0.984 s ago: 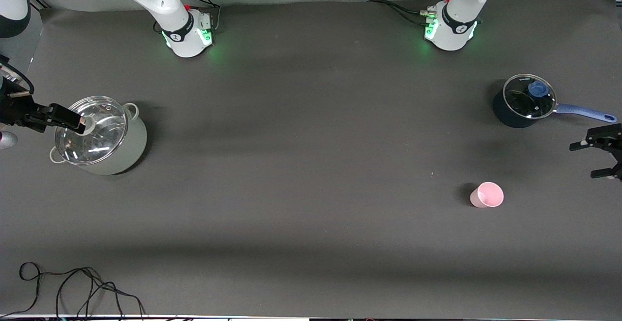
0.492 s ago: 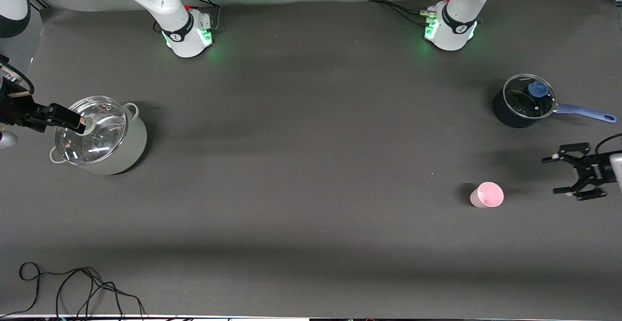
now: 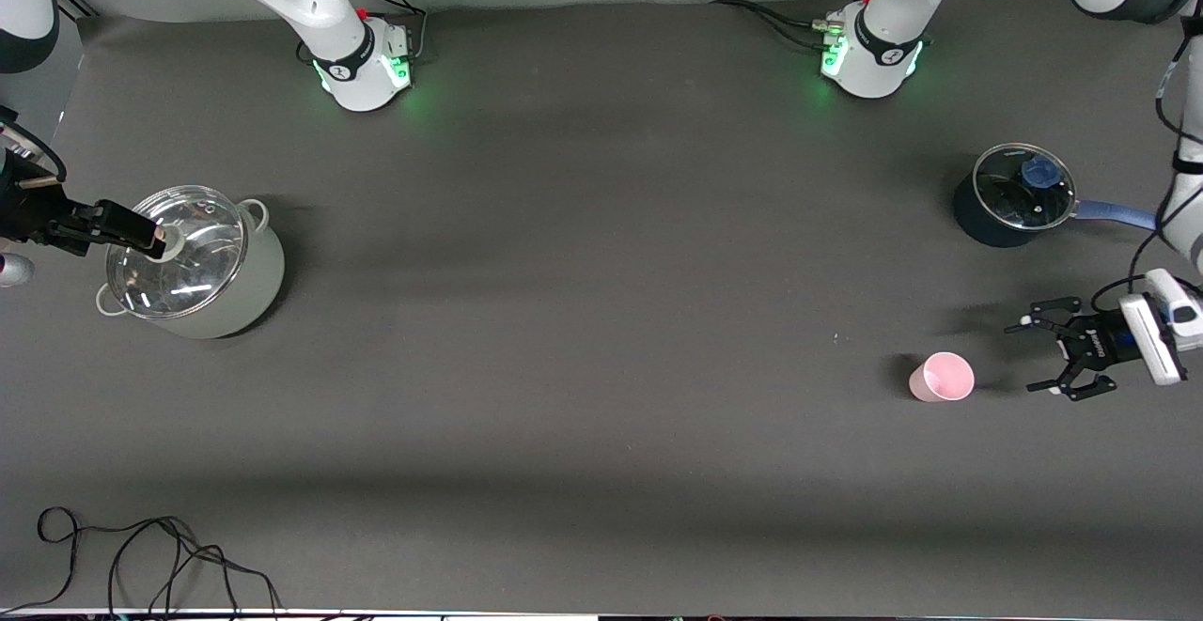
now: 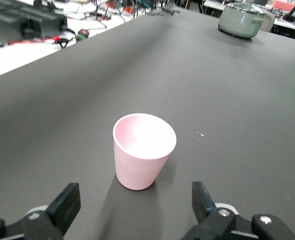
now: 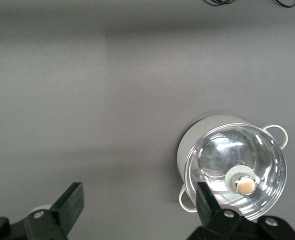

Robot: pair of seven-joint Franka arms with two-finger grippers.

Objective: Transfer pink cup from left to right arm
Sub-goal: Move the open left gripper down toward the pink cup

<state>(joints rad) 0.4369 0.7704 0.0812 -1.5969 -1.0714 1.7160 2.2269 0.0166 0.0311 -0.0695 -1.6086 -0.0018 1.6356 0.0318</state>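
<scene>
Currently the pink cup (image 3: 941, 378) is seen standing upright and mouth-up on the dark worktop (image 3: 601, 339), toward the left arm's end and nearer to the front camera than the blue saucepan (image 3: 1013, 198), whose glass lid and long blue handle are visible. The left tool (image 3: 1035, 356) is held low just beside the cup, on the side toward the left arm's end of the worktop, with its fingers spread wide and pointed at the cup; no contact is made. In the left wrist view the cup (image 4: 143, 150) is framed between the two spread fingers (image 4: 63, 206), apart from both.

The right tool (image 3: 148, 238) is held over the grey lidded pot (image 3: 193, 262) at the right arm's end of the worktop, well apart from the cup. In the right wrist view its fingers (image 5: 67, 205) are shown spread wide above the pot (image 5: 232, 167) and its glass lid. A loose black cable (image 3: 141, 555) lies at the worktop edge nearest the front camera.
</scene>
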